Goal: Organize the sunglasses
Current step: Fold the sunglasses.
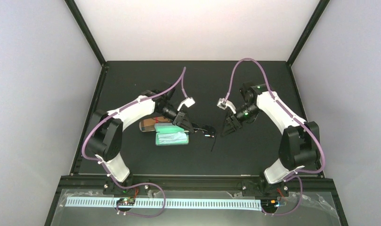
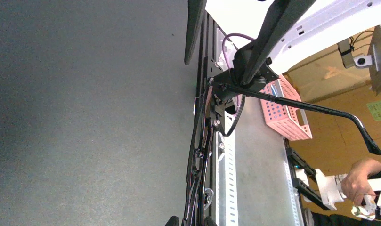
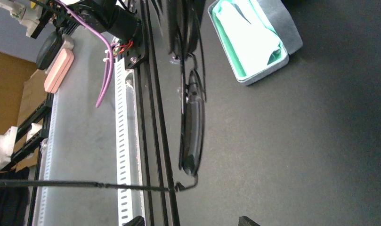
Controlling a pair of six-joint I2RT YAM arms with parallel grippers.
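Black sunglasses (image 1: 205, 127) clamped in my left end effector (image 1: 188, 125), one temple splayed. Right end effector (image 1: 226, 129) parted, empty, just beside. Folding step, likely; next: press that temple closed.

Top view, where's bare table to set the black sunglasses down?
Bare table lies along its far edge, and in the near strip between the open case and the front rail. The middle is crowded: case, black sunglasses, left hand, right hand.

Left fingers (image 2: 196, 28) pinched, right fingers (image 3: 247, 221) apart.
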